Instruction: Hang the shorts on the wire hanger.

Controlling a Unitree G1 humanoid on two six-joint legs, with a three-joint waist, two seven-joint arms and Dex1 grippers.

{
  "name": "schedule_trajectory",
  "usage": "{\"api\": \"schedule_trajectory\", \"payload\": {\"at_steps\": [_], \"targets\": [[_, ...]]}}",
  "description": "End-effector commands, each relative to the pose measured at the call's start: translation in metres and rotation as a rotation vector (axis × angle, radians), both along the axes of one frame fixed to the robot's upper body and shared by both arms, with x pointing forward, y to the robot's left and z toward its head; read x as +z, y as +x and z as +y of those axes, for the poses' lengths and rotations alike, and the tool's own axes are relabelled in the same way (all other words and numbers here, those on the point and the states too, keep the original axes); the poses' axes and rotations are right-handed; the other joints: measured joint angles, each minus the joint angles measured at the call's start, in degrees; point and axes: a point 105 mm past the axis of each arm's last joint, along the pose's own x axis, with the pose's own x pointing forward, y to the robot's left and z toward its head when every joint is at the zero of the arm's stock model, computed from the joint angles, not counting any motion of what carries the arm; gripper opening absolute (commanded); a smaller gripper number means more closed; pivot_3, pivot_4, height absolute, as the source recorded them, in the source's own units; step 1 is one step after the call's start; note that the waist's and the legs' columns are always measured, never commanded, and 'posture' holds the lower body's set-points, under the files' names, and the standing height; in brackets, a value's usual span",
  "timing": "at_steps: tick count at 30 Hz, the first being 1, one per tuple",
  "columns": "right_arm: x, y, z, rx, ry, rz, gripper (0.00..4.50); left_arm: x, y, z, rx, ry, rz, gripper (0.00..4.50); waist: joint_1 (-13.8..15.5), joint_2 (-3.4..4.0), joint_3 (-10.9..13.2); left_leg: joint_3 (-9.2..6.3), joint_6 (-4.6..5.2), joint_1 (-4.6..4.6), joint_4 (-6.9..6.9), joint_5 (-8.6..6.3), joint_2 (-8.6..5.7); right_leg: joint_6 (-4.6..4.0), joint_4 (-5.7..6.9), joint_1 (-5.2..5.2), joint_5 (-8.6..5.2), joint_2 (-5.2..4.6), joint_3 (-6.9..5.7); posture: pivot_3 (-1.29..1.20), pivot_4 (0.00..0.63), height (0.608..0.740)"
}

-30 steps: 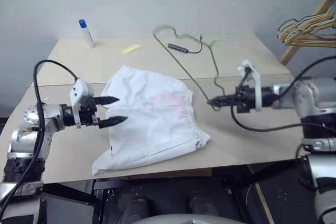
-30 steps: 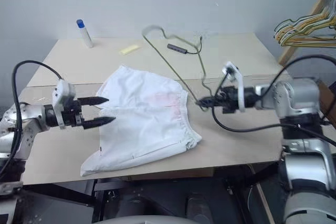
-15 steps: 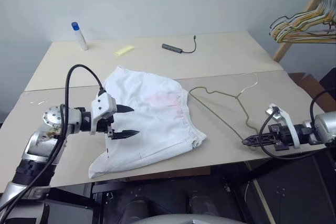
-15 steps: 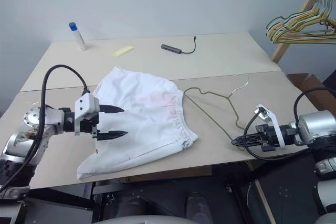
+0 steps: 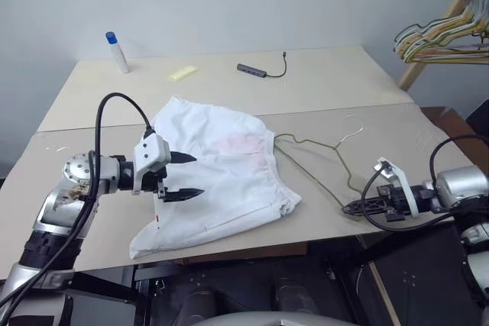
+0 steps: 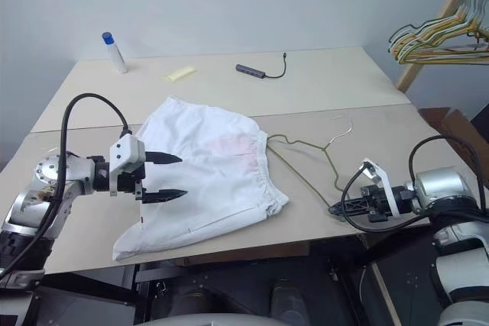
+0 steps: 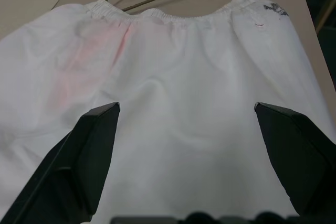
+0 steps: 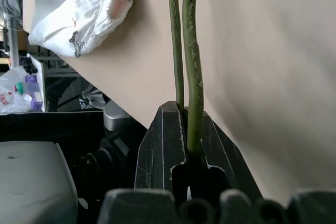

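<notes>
White shorts [image 5: 218,169] with pink blotch, olive-gold wire hanger [image 5: 317,159], beige table [image 5: 328,82]

The 2 head eyes look forward and down over the table [image 5: 359,74], sharing nearly all of it. The left wrist camera hangs close above the shorts [image 7: 184,93]; the right wrist camera peers along the wire hanger [image 8: 191,51], seemingly near the table's edge

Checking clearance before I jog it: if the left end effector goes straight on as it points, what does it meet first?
Most likely the white cloth shorts: the open left end effector points straight at them.
</notes>
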Motion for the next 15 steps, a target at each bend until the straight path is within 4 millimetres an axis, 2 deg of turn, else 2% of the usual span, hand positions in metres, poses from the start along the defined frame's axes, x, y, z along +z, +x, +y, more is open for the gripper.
{"api": "schedule_trajectory", "payload": {"at_steps": [1,9,15], "targets": [[0.021,0.005,0.004,0.042,0.062,-0.069,0.00,0.011,0.000,0.001,-0.001,-0.002,-0.042,4.48,0.10,0.00,0.00,0.00,0.00,0.00,0.00,0.00,0.00,0.00,0.00,0.00,0.00,0.01,-0.01,0.01,0.000,0.740],[0.024,-0.005,0.016,0.151,0.083,-0.074,0.00,0.007,-0.001,0.002,0.010,0.003,-0.036,4.48,0.66,0.01,0.00,-0.02,0.00,0.01,0.01,0.00,0.01,0.00,0.02,-0.01,0.00,0.01,0.00,0.02,0.000,0.740],[0.017,0.001,0.023,0.215,0.017,-0.063,0.00,0.005,-0.002,0.002,0.018,0.004,-0.042,4.48,1.17,0.01,0.00,0.00,0.00,0.04,0.01,0.00,0.01,-0.01,0.04,-0.01,0.00,0.02,0.01,0.04,0.000,0.740]]}}
